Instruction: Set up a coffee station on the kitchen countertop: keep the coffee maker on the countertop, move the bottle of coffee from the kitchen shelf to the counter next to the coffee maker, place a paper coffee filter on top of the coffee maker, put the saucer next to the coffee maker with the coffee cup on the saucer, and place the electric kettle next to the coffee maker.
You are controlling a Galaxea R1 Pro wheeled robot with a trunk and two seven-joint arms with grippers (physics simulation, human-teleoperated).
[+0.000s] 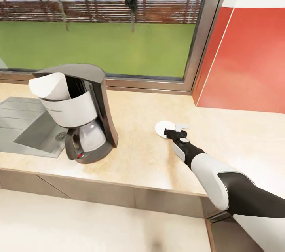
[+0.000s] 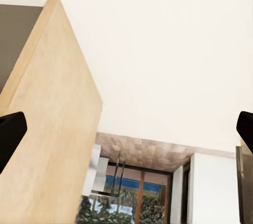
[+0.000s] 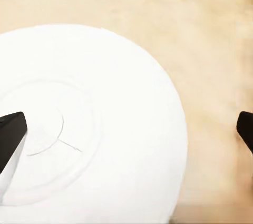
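White round ceramic saucer point(image 3: 89, 124) lies flat on beige stone worktop point(image 1: 150, 157), at 3 o'clock from black-and-white drip coffee maker point(image 1: 77, 111). Right hand point(image 1: 177, 128) open above its rim. Best to straddle rim edge, descend squarely, then close.

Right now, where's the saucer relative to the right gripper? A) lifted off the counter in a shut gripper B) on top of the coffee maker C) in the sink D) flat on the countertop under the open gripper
D: the white saucer lies flat on the countertop, with the right gripper over it, fingers spread apart, right of the coffee maker.
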